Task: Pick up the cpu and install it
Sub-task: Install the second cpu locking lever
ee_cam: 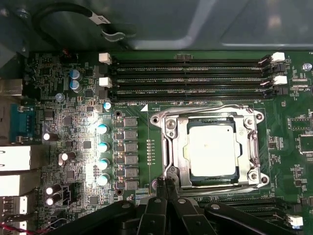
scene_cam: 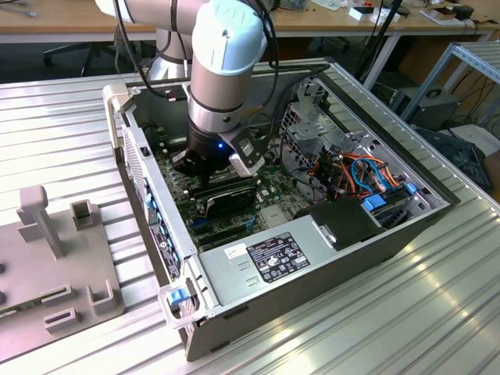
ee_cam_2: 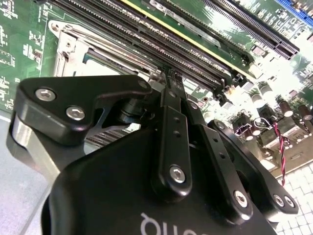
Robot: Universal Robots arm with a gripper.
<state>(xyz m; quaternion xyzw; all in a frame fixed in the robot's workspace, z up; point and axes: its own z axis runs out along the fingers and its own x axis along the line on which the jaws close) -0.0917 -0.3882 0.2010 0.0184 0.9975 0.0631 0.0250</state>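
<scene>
My claw (ee_cam: 165, 185) is shut tight, with its two black fingertips (ee_cam: 161, 184) pressed together and nothing between them. It hangs low inside the open computer case (scene_cam: 406, 226), just above the green board (ee_cam: 73, 147).

The cpu (ee_cam: 213, 151) is just past my fingertips and a little to one side. It lies flat in the metal-framed socket (ee_cam: 168, 147), with its dull silver top facing up. My claw is very near the socket's edge, but I cannot tell if it touches it.

Past the socket run the long black memory slots (ee_cam: 190, 78). In the second wrist view my own black claw body (ee_cam_2: 146, 196) covers much of the board, and I can see just a corner of the socket (ee_cam_2: 73, 49) behind it.

In the exterior view my big grey arm (scene_cam: 226, 70) comes down from above the black claw, but the fingertips and the cpu are hidden there. The case sits on a ribbed metal worktop (scene_cam: 391, 312).
</scene>
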